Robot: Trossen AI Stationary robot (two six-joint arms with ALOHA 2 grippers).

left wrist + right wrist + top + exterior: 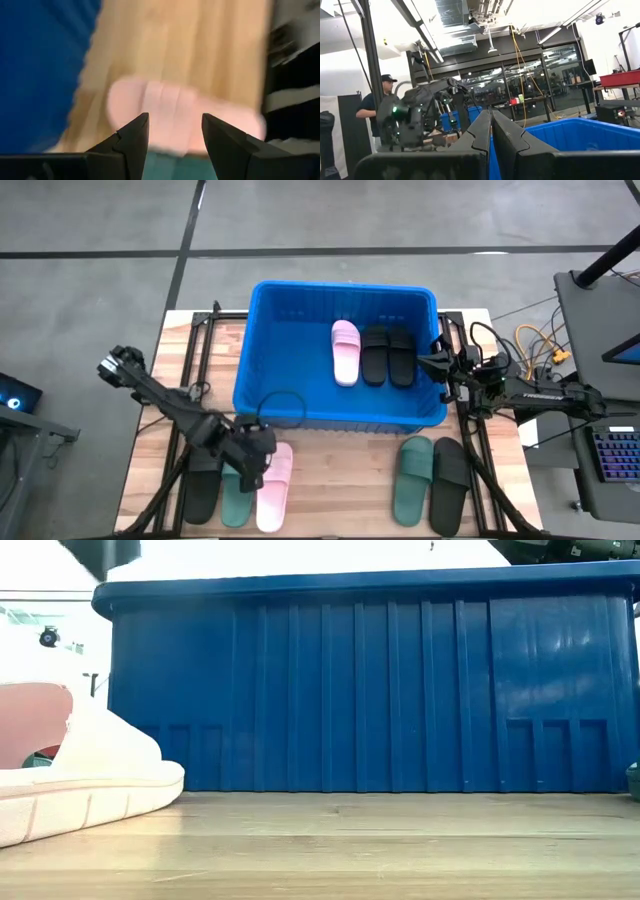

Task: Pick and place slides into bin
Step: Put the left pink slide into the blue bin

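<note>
left claw open, over smooth pink slide

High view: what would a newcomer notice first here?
The big blue bin fills the table's far middle, already holding a pink slide and two black slides. At the near left, the left gripper hovers open over another pink slide; the right gripper waits shut at the bin's right rim.
</note>
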